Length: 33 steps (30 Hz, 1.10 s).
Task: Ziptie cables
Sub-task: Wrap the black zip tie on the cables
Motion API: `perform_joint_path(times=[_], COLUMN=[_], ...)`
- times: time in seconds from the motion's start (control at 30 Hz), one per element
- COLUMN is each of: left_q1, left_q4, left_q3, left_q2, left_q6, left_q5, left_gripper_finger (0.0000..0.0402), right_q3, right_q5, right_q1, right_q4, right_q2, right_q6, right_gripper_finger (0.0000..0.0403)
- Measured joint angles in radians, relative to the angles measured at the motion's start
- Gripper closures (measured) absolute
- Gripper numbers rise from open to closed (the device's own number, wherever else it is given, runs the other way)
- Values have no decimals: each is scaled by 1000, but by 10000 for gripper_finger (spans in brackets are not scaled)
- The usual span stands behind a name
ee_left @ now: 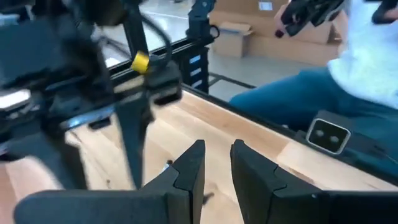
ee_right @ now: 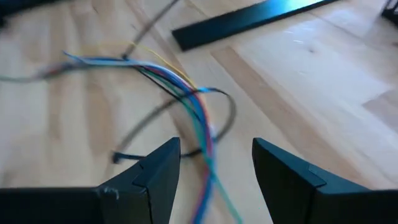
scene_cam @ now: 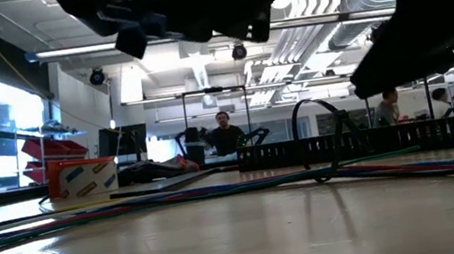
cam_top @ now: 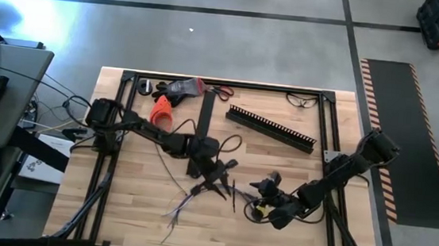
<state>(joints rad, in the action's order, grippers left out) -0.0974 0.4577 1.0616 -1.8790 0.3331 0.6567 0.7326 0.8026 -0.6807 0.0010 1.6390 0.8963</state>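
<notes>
So the cables [cam_top: 197, 197] are lying loose on the wooden table [cam_top: 133, 203], running from mid-table toward the front edge with the free ends splayed out, not in any container. The left gripper [cam_top: 219, 175] sits over the upper end of the bunch, fingers a narrow gap apart with nothing between them in its wrist view. The right gripper [ee_right: 214, 165] is just beside it, jaws about half open and empty, the coloured wires passing on the table underneath. Further back there's a black slotted channel [cam_top: 271, 127], a flat black strip [cam_top: 203, 125] and an orange cone-shaped thing [cam_top: 161, 111].
</notes>
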Motion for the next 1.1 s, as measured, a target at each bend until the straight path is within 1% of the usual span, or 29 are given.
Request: perform_joint_path(times=[0.07,0.2,0.23,0.3,0.5,0.7,0.77,0.8,0.87,1.0,1.1], left_q1=[-6,20,27,36,21,-17,-34,-41,-50,-60,-65], left_q4=[-5,-72,-98,-140,-188,-261,-275,-281,-285,-286,-277], left_q3=[20,65,71,80,85,85,85,85,85,85,85], left_q2=[0,3,3,3,3,3,3,3,3,3,3], left_q6=[-1,8,22,46,112,190,222,230,233,245,273], left_q5=[-1,95,113,138,143,115,88,69,63,64,64], left_gripper_finger=[341,341,341,341,341,341,338,334,320,277,244], right_q3=[0,41,61,103,225,304,323,332,344,361,361], right_q5=[-15,-138,-159,-169,-159,-174,-179,-179,-185,-194,-245], right_q1=[12,34,36,38,22,-1,-4,-3,-7,-14,-19], right_q4=[-46,-191,-233,-307,-362,-493,-498,-497,-498,-476,-427], right_q2=[0,0,0,0,11,94,118,129,151,189,227], right_q6=[5,74,86,104,129,269,305,317,340,377,378], right_gripper_finger=[218,218,218,218,218,218,218,218,218,218,218])
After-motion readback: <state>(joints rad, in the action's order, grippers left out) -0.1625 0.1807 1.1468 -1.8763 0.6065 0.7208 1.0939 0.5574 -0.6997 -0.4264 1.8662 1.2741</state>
